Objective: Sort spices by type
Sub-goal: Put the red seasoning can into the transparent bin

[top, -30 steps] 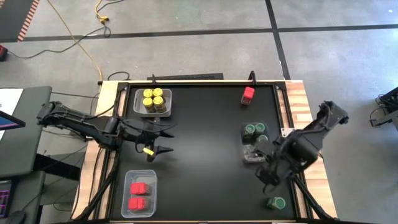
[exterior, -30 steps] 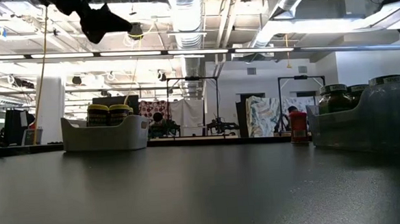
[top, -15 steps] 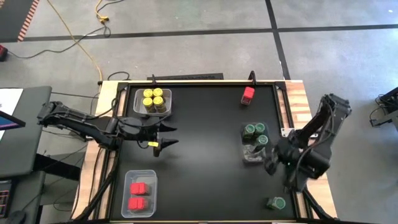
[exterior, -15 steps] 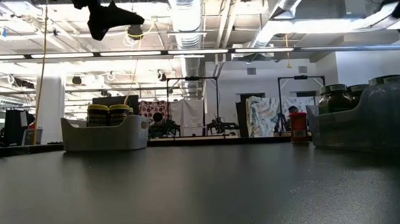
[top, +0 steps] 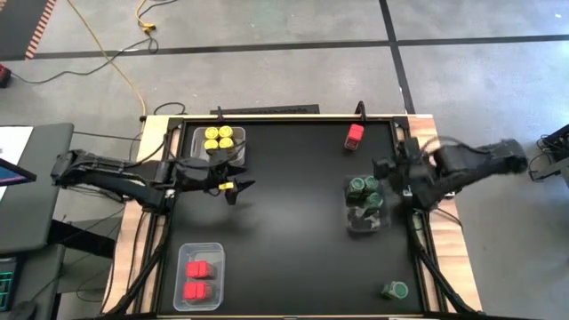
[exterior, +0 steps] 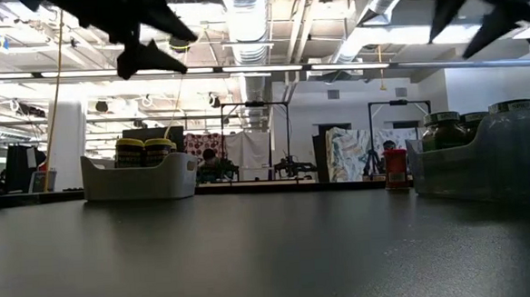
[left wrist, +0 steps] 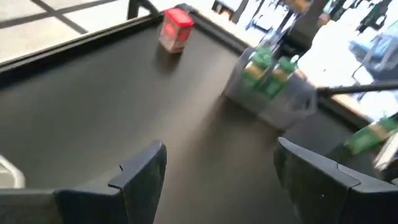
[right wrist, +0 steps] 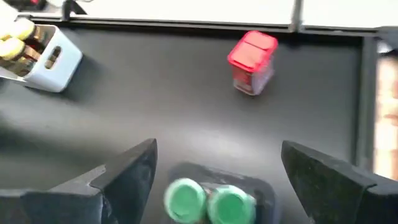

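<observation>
Three clear, soft-cornered plastic bins sit on the matte black table (top: 293,231), and we find the spices sorted among them. The bin at the far left (top: 219,145) holds dark jars with round yellow lids (top: 219,138). The near-left bin (top: 200,276) holds red blocky containers (top: 197,279). The bin on the right (top: 367,206) holds dark jars with round green lids (top: 364,186).

Two pieces are loose: a red blocky container (top: 355,135) stands upright at the far edge, and a green-lidded jar (top: 394,290) stands by the near right corner.

We see the left gripper (top: 233,187) in the air just beside the yellow-lid bin, its dark angular fingers parted with nothing between them. The right gripper (top: 384,169) hangs just past the far end of the green-lid bin, fingers spread wide and empty.

Compared with a second ago, we note that the left gripper has moved toward the yellow-lid bin. The right arm has swung from the near right side of the table up to the green-lid bin's far end. Jars and bins lie as before.
</observation>
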You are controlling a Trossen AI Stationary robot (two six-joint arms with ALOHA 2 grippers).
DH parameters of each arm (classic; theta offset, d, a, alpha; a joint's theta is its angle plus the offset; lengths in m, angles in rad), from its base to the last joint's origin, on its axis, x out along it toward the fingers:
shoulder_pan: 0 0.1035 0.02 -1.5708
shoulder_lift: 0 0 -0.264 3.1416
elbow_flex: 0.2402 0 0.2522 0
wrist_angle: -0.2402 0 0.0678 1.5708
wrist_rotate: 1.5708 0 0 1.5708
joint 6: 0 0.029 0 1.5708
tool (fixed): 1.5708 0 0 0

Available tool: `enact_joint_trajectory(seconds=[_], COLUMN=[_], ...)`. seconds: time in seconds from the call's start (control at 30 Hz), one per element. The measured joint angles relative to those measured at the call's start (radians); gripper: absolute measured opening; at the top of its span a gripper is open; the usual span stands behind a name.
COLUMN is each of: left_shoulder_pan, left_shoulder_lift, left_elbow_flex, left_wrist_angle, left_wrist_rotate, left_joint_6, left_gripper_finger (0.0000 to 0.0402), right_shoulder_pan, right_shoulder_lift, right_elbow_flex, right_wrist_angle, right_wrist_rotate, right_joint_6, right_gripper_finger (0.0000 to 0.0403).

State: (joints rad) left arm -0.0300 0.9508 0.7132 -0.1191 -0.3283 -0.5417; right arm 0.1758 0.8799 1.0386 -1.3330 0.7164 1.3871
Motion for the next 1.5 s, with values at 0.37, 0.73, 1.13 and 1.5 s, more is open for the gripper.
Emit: enact_joint_trajectory(seconds=[0.37,0.73,1.13,1.5], left_shoulder_pan=[0.241,0.353,0.449,0.464], left_shoulder_lift=[-0.009,-0.011,-0.011,-0.011], left_elbow_flex=[0.0,0.0,0.0,0.0], left_wrist_angle=[-0.013,-0.008,-0.085,-0.121], left_wrist_rotate=[0.09,0.1,0.109,0.116], left_joint_6=[0.298,0.47,0.538,0.571], left_gripper_finger=[0.0281,0.0281,0.0281,0.0281], right_shoulder_pan=[-0.643,-0.886,-0.984,-0.983], right_shoulder_lift=[0.274,0.667,0.825,0.933], right_elbow_flex=[0.043,0.266,0.283,0.282], right_wrist_angle=[0.391,0.337,0.291,0.329], right_wrist_rotate=[-0.344,-0.443,-0.51,-0.529], right_joint_6=[-0.519,-0.55,-0.474,-0.468], right_gripper_finger=[0.0368,0.0368,0.0368,0.0368])
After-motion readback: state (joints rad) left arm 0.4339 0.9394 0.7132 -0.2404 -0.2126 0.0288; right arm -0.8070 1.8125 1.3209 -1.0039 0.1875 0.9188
